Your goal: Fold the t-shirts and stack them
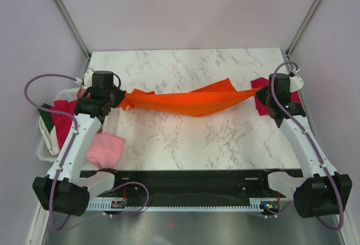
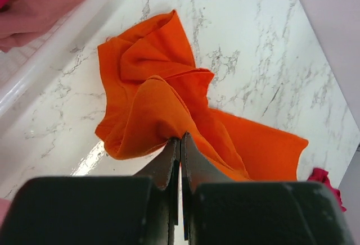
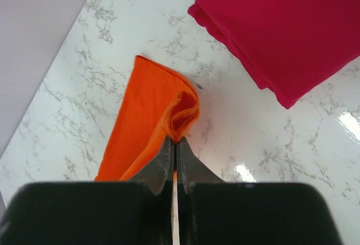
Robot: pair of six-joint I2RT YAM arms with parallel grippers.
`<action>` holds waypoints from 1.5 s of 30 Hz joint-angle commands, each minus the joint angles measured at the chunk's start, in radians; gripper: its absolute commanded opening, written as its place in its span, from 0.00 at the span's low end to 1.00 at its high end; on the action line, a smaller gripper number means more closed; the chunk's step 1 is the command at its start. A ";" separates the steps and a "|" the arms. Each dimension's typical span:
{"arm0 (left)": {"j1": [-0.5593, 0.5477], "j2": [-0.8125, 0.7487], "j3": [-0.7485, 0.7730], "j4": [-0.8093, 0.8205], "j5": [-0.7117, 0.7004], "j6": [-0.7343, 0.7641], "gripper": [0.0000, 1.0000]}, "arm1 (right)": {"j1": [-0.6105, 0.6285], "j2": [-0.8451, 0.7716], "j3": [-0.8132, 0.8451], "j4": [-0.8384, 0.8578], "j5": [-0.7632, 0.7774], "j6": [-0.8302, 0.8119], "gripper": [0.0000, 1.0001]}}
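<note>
Over the marble tabletop (image 1: 185,138) | bright orange cotton t-shirt (image 1: 191,103) strung up | left gripper (image 1: 120,102), right gripper (image 1: 264,95) each pinching an end | guessing it's stretched to flatten before folding

You've got the right gripper (image 3: 174,141) at bottom centre, jaws pinched tight together on a bunched edge of the orange t-shirt (image 3: 147,116). The cloth shows as a narrow folded band up and left of the tips, with a small curled loop right at the pinch. Upper right you see the crimson t-shirt (image 3: 281,26) lying folded flat on the marble table (image 3: 264,138), its layered edge facing the orange one with bare marble between them. The top left corner is plain pale wall (image 3: 34,37), with glare spots on the tabletop at right.
</note>
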 commanded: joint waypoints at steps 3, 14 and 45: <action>0.006 -0.116 0.270 -0.127 0.022 0.112 0.02 | -0.002 -0.155 0.210 -0.128 0.022 -0.060 0.00; 0.006 -0.144 0.639 -0.233 0.172 0.127 0.02 | -0.002 -0.395 0.404 -0.144 0.091 -0.091 0.00; 0.221 0.736 1.067 0.149 0.493 0.133 0.02 | -0.139 0.582 0.857 0.091 -0.378 -0.008 0.00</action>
